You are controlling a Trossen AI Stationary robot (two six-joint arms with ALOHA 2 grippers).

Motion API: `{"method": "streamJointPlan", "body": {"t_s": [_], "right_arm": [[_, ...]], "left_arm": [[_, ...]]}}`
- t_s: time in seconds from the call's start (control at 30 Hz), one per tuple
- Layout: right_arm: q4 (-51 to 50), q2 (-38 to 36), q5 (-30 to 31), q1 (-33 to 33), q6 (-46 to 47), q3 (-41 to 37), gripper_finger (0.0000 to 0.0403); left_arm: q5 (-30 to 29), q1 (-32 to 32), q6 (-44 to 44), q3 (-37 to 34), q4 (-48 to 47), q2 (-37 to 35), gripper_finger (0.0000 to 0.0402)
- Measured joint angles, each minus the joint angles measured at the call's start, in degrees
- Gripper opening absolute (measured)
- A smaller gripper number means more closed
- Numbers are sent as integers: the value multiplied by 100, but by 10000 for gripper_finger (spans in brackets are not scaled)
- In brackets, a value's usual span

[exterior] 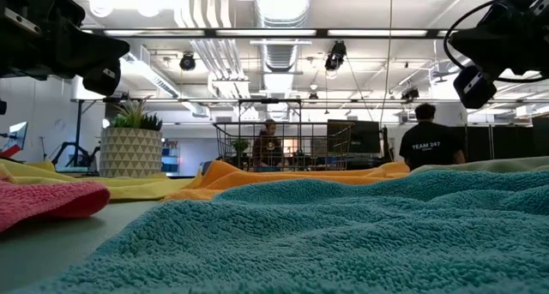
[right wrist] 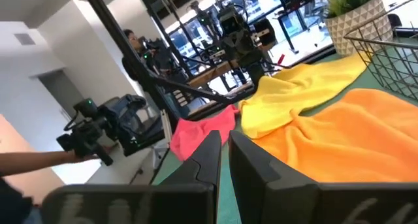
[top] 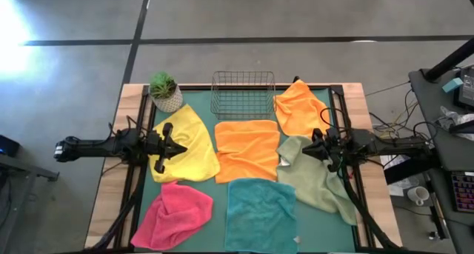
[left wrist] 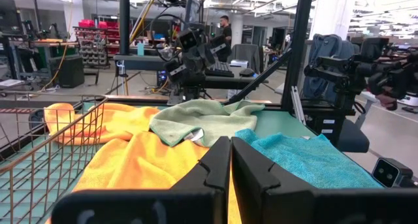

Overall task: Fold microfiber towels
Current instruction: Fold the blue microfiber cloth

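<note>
Six towels lie spread and rumpled on the green table: a yellow towel (top: pixel 189 143) at the left, an orange towel (top: pixel 246 149) in the middle, a second orange towel (top: pixel 300 109) at the far right, a sage green towel (top: pixel 315 176) at the right, a pink towel (top: pixel 174 217) at the near left, and a teal towel (top: pixel 259 213) at the near middle. My left gripper (top: pixel 180 145) hovers shut above the yellow towel. My right gripper (top: pixel 306 152) hovers shut above the sage towel's left part. Both are empty.
A wire mesh basket (top: pixel 243 92) stands at the far middle edge, and a small potted plant (top: pixel 164 91) at the far left. The table's dark frame rails (top: pixel 137 172) run along both sides. People and desks show in the room behind.
</note>
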Motion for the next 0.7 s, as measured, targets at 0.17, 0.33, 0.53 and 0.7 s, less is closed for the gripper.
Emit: {"method": "streamJointPlan", "body": {"t_s": [0.17,0.33,0.53,0.7], "right_arm": [[574,9,148,1,0,-1,22],[1252,16,1009,1,-4,188,22],[1282,218,1073,-1,180,1066,22],[819,944,1012,1,350,2081,22]], "left_arm": [[0,2,-1,1,-1,0,0],[0,1,-1,0,-2,1,0],[0,1,-1,1,-2,0,0],[0,2,0,0,0,0,0]]}}
